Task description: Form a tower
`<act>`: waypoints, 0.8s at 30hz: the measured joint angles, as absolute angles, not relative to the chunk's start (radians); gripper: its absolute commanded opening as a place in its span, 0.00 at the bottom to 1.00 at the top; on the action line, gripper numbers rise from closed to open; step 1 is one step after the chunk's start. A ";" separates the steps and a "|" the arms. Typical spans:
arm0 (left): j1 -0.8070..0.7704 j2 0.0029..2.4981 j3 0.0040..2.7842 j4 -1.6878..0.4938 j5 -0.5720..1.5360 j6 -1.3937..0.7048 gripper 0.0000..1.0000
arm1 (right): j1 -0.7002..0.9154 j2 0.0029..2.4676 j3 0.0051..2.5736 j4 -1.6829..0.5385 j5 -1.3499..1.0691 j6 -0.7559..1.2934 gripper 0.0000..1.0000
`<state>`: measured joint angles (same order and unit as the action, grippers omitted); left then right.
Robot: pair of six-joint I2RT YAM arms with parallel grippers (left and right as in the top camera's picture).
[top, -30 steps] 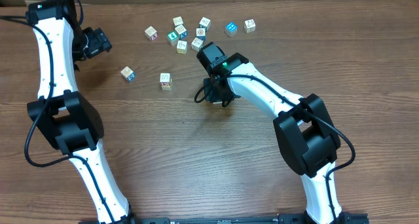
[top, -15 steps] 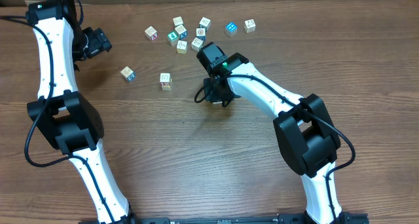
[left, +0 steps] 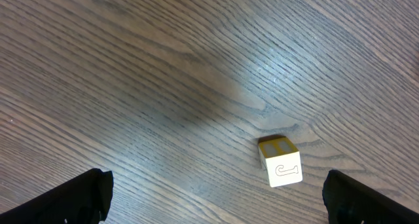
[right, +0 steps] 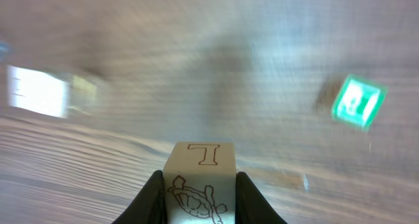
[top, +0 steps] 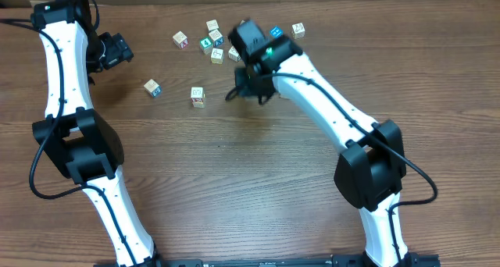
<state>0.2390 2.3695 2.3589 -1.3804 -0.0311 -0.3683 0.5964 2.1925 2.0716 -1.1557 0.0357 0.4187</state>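
While my right jaws are clamped on the T cube [right: 200, 165], one finger on each of two opposite side faces, its T face and turtle face both show to the wrist cam. My left jaws are spread wide w/ nothing in them, over bare bench [left: 163, 67]. A lone cube [left: 281, 162] lies ahead, apart from both fingers.

Tower: two cubes standing, as far as I can tell. Overhead shows singles and one stack: a loose cluster [top: 215, 40] at the far side, plus a blue-sided cube [top: 151, 87] and a pale stack of two apart, nearer the middle. My guess is the pale stack serves as base, but can't confirm. My right arm is blurred there, just beside the cluster.

Handling, my judgement:
- Small wooden cube, so prob. light and fully stiff. A firm pinch won't hurt it.
- Printed faces look smooth, maybe a bit slick. Flat-on contact beats pinching on edges.
- Best hold is the side faces, upper half, leaving the bottom face clear for setting down square.
- Any column of these will be narrow and tippy. A sideways nudge topples it, so come down plumb, open gently, lift straight off.
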 measured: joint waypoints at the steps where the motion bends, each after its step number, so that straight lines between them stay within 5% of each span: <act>1: 0.239 2.370 2.359 -1.380 -0.031 -0.368 1.00 | 0.597 2.193 2.117 -1.156 0.032 0.419 0.04; 7: 0.239 2.370 2.359 -1.380 -0.031 -0.368 0.99 | 0.605 2.191 2.306 -1.075 0.023 0.440 0.04; 24: 0.239 2.370 2.359 -1.380 -0.031 -0.368 1.00 | 0.728 2.212 2.311 -0.973 0.036 0.520 0.04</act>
